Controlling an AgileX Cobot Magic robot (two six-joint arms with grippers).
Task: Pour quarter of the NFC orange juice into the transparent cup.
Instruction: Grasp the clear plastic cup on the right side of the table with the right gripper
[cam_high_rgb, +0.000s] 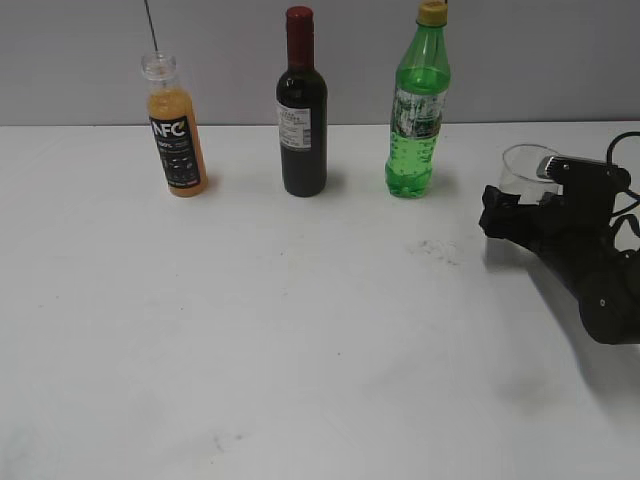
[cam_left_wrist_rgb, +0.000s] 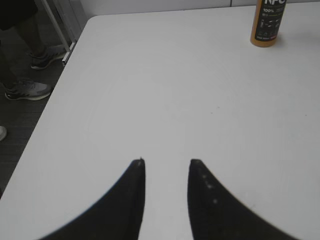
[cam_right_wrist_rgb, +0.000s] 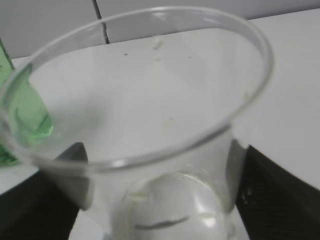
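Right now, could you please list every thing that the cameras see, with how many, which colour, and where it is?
NFC orange juice: one, orange liquid with black label, no cap seen on its neck, back left of the table.
wine bottle: one, dark with red top, back middle.
soda bottle: one, green with yellow cap, back, right of the wine bottle.
transparent cup: one, clear, empty, far right, between the right fingers.
table: one, white, under everything.
shoes: grey, on the floor beyond the table's left edge.
left end effector: black, open, above bare table, holding nothing.
right end effector: black, around the transparent cup; grip contact cannot be judged.
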